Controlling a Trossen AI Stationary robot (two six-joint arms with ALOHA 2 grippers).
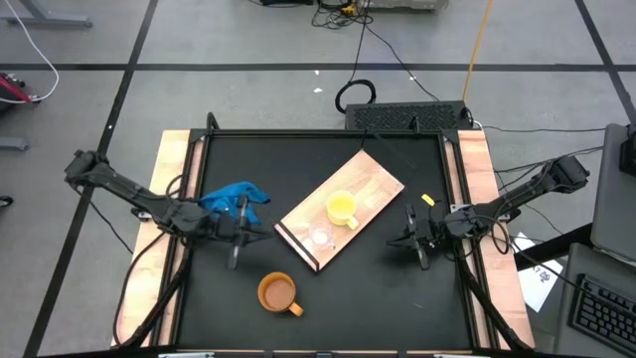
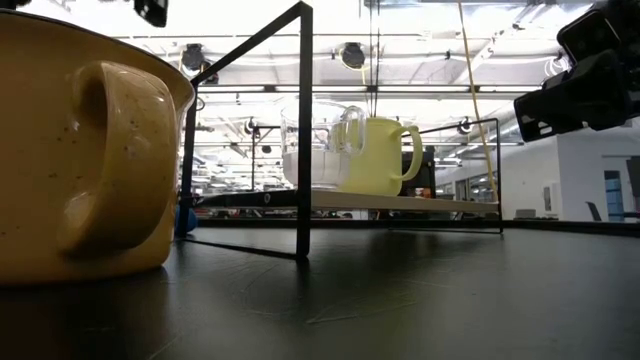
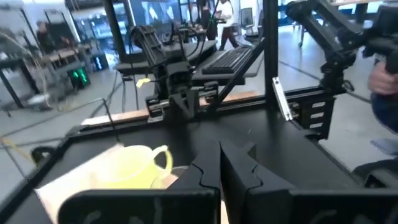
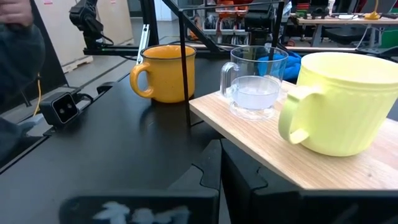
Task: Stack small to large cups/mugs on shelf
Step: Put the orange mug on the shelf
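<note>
Both grippers, left point(image 1: 236, 231) and right point(image 1: 409, 239), pinched closed, empty, flanking shelf point(image 1: 373, 184); orange-brown cup point(image 1: 277, 293) nearer.

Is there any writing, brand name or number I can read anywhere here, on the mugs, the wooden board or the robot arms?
None can be read.
Yellow cup, glass cup, orange-brown mug: plain, no print.
Shelf: bare wood.
Paper sheet beside the table: dark marks, too small to read.
Signs on the back wall in the right wrist view: too blurred to read.
</note>
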